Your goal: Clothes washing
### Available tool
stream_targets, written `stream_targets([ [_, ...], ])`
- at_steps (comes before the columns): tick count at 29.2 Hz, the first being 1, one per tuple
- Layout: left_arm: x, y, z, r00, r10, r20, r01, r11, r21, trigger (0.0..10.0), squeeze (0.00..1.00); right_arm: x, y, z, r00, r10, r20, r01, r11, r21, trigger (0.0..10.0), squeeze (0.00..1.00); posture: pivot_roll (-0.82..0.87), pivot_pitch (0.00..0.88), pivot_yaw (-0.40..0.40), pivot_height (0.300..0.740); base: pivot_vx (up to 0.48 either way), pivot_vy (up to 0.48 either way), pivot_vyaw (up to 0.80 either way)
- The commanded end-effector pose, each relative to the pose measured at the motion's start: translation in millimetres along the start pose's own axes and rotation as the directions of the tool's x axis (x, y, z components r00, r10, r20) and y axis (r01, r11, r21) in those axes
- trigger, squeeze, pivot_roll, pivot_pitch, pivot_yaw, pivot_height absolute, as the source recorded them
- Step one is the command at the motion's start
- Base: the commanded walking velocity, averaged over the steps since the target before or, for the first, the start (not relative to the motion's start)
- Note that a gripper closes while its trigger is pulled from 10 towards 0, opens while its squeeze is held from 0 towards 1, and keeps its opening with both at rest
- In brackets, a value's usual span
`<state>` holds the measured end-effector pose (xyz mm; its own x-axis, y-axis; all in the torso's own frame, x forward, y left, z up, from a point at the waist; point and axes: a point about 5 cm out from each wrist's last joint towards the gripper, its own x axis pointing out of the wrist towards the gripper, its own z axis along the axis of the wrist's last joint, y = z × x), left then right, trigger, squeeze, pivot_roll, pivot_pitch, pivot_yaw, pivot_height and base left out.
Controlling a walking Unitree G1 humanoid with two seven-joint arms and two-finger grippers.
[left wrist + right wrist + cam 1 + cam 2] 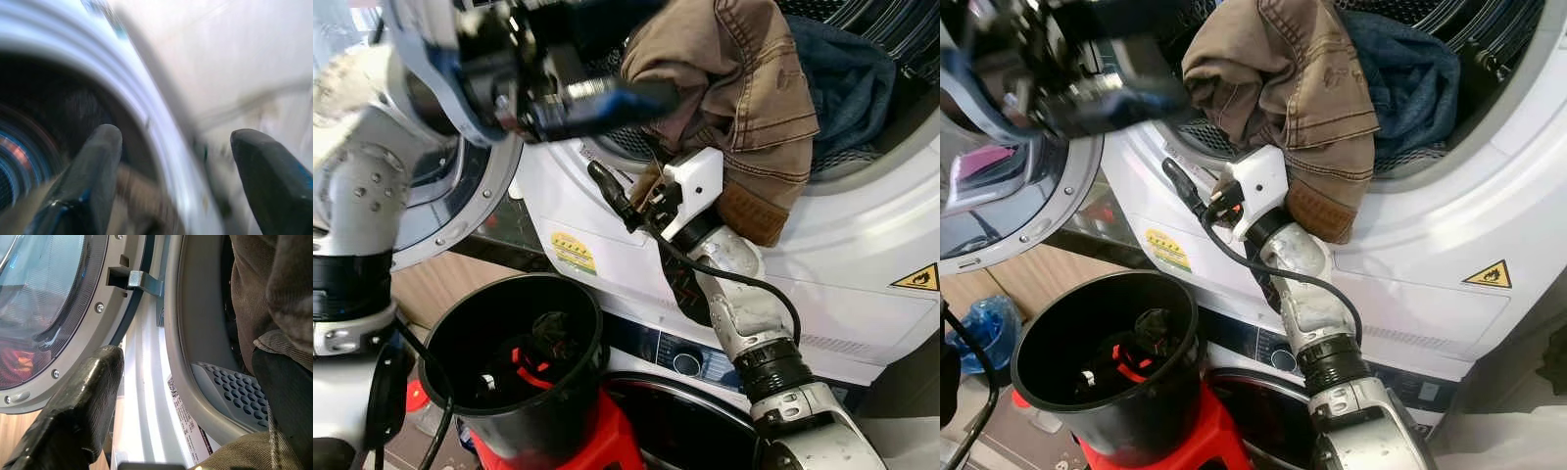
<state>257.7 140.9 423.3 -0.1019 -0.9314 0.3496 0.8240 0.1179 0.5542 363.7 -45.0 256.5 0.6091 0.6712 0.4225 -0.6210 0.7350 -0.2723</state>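
At the washing machine's point(862, 245) open mouth, the head views show brown trousers point(734, 98) draped over the rim, half in the drum, with a blue denim garment point(847, 83) behind them. The right gripper point(641, 201) reaches up beneath the trousers; the left gripper point(607, 98) is blurred near the round door point(450, 196). A black bucket point(460, 333) stands on a red stool point(597, 441) below. The left wrist view, blurred, shows the fingers point(98, 161) spread wide, holding nothing. The right wrist view shows its fingers point(83, 406) spread too, one under the trouser fabric; whether they grip it I cannot tell.
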Motion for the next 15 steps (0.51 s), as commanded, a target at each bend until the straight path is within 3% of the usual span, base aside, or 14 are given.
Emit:
stream_targets([
  [1,-2.3,0.0,19,0.997,-0.022,0.077,0.025,0.999,-0.048,10.0,0.53,3.0,-3.5,3,1.000,-0.015,0.011,0.015,1.000,0.008,10.0,0.00,0.06,0.000,0.128,0.740,0.000,0.000,0.00],
  [2,-5.4,-1.0,20,0.995,-0.035,0.099,0.044,0.995,-0.095,10.0,0.24,3.3,-3.1,2,1.000,-0.014,0.010,0.014,1.000,0.009,10.0,0.00,0.06,0.000,0.129,0.740,0.000,0.000,0.00],
  [3,-8.2,-2.9,20,0.993,-0.048,0.110,0.063,0.989,-0.137,10.0,0.11,3.6,-3.0,2,1.000,-0.013,0.010,0.013,1.000,0.009,10.0,0.00,0.06,0.000,0.128,0.740,0.000,0.000,0.00],
  [4,-8.2,-2.9,20,0.993,-0.048,0.110,0.063,0.989,-0.137,10.0,0.11,3.6,-3.0,2,1.000,-0.013,0.010,0.013,1.000,0.009,10.0,0.00,0.06,0.000,0.128,0.740,0.000,0.000,0.00],
  [5,-11.8,-7.4,19,0.989,-0.074,0.125,0.099,0.974,-0.203,10.0,0.00,3.9,-2.9,2,1.000,-0.012,0.010,0.012,1.000,0.009,10.0,0.00,0.06,0.000,0.130,0.740,0.000,0.000,0.00],
  [7,-32.3,-30.6,3,0.980,-0.195,0.027,0.191,0.908,-0.372,10.0,0.00,3.8,-3.5,0,1.000,-0.010,0.003,0.010,1.000,0.009,10.0,0.00,0.07,0.000,0.128,0.740,0.000,0.000,0.00],
  [10,-41.1,-39.6,-6,0.976,-0.216,-0.028,0.184,0.885,-0.428,10.0,0.00,3.8,-3.5,-1,1.000,-0.007,0.002,0.007,1.000,0.009,10.0,0.00,0.07,0.000,0.132,0.740,0.000,0.000,0.00],
  [14,-63.2,-67.1,-34,0.948,-0.272,-0.166,0.131,0.808,-0.574,10.0,0.00,4.4,-2.8,-2,1.000,0.002,-0.003,-0.002,1.000,0.011,10.0,0.00,0.08,0.000,0.131,0.740,0.000,0.000,0.00],
  [15,-63.2,-67.1,-34,0.948,-0.272,-0.166,0.131,0.808,-0.574,10.0,0.00,4.4,-2.8,-2,1.000,0.002,-0.003,-0.002,1.000,0.011,10.0,0.00,0.08,0.000,0.131,0.740,0.000,0.000,0.00],
])
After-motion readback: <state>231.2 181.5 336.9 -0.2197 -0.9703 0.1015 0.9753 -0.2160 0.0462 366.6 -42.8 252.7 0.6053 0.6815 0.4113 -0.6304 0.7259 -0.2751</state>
